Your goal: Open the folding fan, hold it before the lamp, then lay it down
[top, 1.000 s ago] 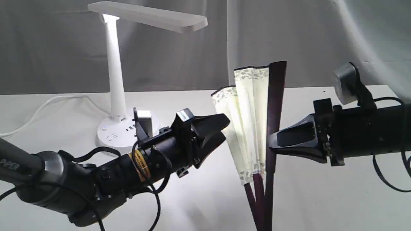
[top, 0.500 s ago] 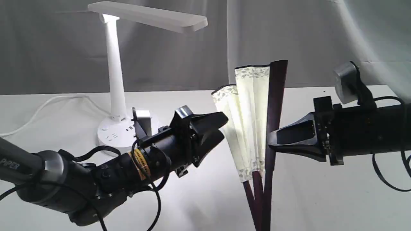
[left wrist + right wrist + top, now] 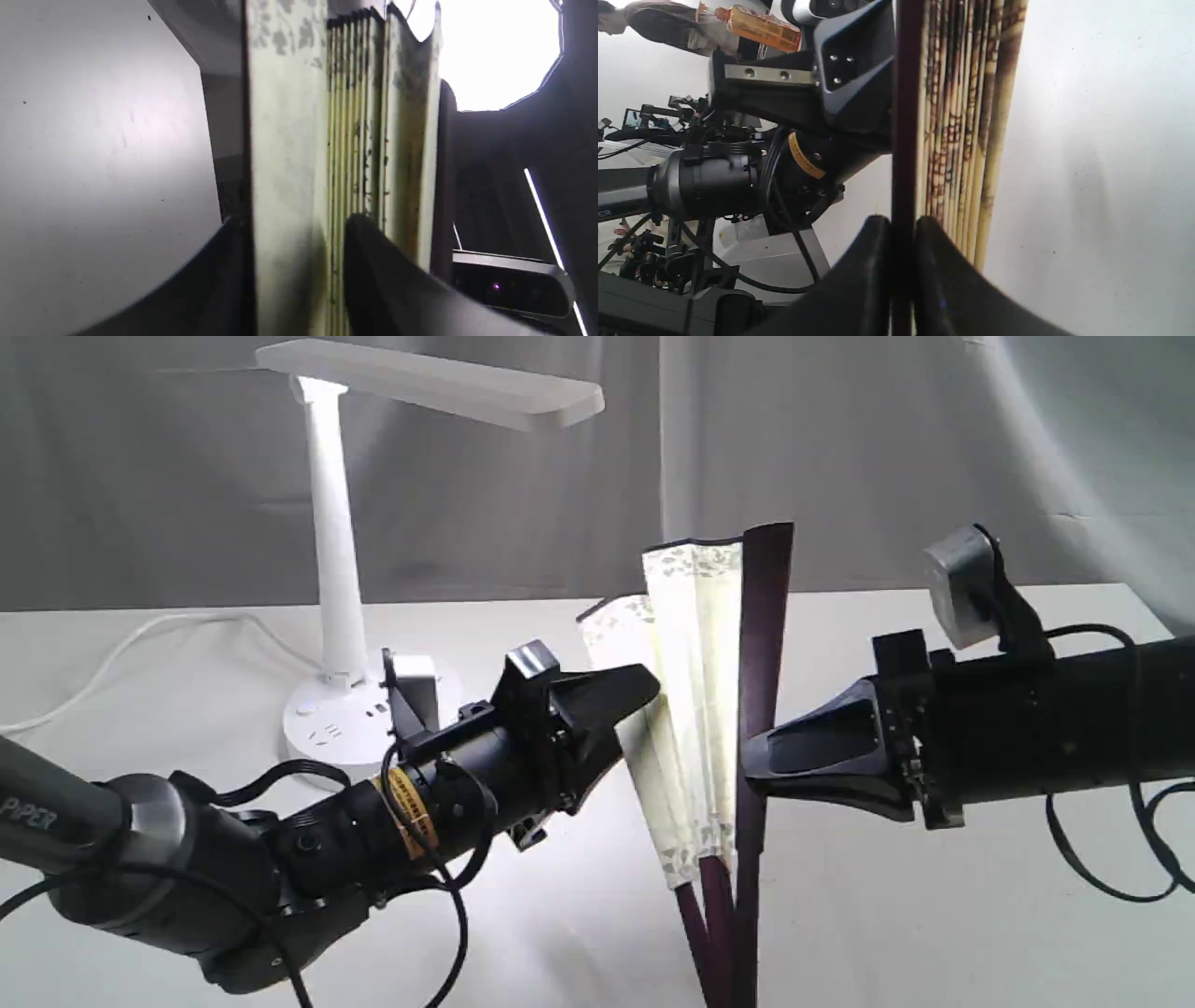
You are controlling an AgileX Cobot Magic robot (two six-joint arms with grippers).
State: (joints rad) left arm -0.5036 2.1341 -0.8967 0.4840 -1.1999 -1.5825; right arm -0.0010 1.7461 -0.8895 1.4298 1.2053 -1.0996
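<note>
The folding fan [image 3: 695,644] stands upright and partly spread above the table, its cream pleats lit and its maroon ribs converging at the bottom edge of the exterior view. My right gripper [image 3: 752,765] is shut on the dark right guard, which is pinched between its fingers in the right wrist view [image 3: 903,221]. My left gripper [image 3: 639,714] is closing on the fan's left outer pleats; in the left wrist view [image 3: 296,224] the leaf [image 3: 285,140] sits between the fingers. The lit white lamp [image 3: 331,551] stands behind and to the left.
The lamp's round base [image 3: 345,728] carries sockets, with a white cord [image 3: 140,635] trailing left. A grey curtain [image 3: 840,448] hangs behind the white table [image 3: 934,915]. Black cables loop under both arms.
The right gripper has carried the fan leftward, toward the lamp. The left arm has shifted only slightly. The fan's spread looks about the same.
</note>
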